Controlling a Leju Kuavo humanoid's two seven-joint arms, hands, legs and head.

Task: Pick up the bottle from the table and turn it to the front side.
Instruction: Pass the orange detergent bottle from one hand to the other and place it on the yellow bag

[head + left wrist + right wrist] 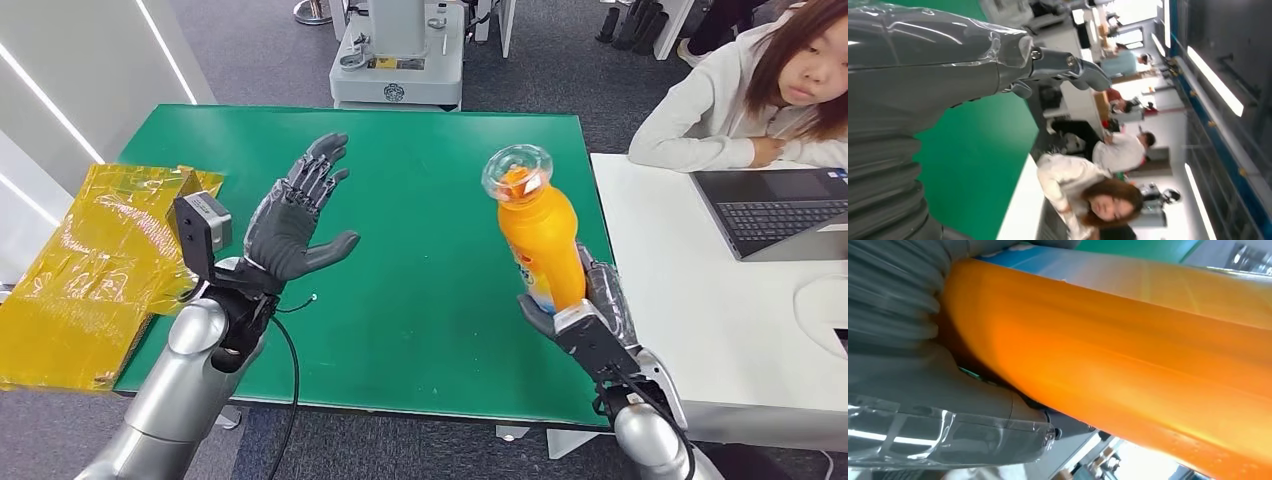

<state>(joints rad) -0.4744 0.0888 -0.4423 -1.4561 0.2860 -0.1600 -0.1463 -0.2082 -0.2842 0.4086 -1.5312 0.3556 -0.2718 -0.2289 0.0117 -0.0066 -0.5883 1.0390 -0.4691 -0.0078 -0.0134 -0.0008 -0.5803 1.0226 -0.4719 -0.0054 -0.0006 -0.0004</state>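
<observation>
Bottle lifted clear of green table, gripped low by right hand, left hand spread empty; pickup looks done, next bring bottle's top to left hand

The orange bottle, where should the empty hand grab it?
Probably round the capped top end of the bottle, coming from the left hand's own side. The right hand already grips the lower end, the bottle is held tilted above the table, and its top end sits free above those fingers.
</observation>
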